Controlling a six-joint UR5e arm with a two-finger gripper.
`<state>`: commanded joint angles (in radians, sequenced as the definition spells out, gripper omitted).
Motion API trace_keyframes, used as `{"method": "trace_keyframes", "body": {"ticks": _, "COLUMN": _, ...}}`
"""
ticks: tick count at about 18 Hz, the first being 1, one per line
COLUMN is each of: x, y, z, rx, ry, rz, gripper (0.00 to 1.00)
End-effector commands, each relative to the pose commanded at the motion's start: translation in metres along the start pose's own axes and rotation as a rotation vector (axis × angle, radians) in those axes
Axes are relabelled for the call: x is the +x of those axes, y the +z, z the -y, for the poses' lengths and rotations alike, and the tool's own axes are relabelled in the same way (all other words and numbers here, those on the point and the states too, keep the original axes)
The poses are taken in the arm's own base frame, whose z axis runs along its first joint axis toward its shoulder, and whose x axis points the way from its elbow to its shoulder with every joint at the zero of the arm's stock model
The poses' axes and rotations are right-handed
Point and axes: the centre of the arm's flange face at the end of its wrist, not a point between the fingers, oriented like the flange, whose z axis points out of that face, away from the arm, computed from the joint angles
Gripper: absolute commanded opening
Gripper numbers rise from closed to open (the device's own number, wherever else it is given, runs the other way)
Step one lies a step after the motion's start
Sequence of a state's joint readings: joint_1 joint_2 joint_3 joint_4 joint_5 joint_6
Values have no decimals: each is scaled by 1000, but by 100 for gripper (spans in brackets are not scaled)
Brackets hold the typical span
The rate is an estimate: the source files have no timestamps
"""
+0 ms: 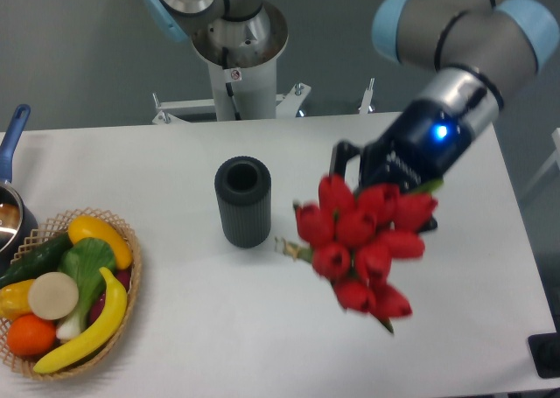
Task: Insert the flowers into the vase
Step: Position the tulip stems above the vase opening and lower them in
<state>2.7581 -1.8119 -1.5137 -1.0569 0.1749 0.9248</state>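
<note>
The vase [242, 201], a dark ribbed cylinder with an open round mouth, stands upright on the white table left of centre. The flowers [363, 240], a tight bunch of red tulip heads, hang in the air to the right of the vase, tilted, with a short stem end [284, 247] pointing left toward the vase. My gripper [378, 181] is right behind the top of the bunch and appears shut on it; the tulip heads hide its fingertips. The bunch is apart from the vase and not over its mouth.
A woven basket [133, 280] of vegetables and fruit sits at the front left. A pot with a blue handle [12, 131] is at the left edge. The robot's base [236, 66] stands behind the table. A dark object [547, 356] lies at the front right corner.
</note>
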Motion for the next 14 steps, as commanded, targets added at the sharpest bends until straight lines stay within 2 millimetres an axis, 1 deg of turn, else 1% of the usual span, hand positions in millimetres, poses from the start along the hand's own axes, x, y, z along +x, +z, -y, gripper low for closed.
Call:
{"method": "trace_keyframes", "body": {"ticks": 2, "x": 15, "y": -1, "z": -11, "rx": -2, "ry": 12, "rz": -1, "gripper": 7}}
{"method": "trace_keyframes", "body": {"ticks": 4, "x": 23, "y": -11, "z": -24, "rx": 3, "ry": 14, "rz": 13, "gripper": 7}}
{"method": "trace_keyframes", "body": {"ticks": 5, "x": 31, "y": -12, "z": -28, "rx": 3, "ry": 14, "rz": 14, "gripper": 7}}
{"method": "trace_keyframes", "body": {"ticks": 9, "x": 55, "y": -35, "z": -41, "rx": 20, "ry": 22, "rz": 51, "gripper": 7}}
{"method": "trace_keyframes", "body": {"ticks": 14, "x": 83, "y": -48, "z": -66, "rx": 54, "ry": 37, "rz": 64, "gripper": 8}}
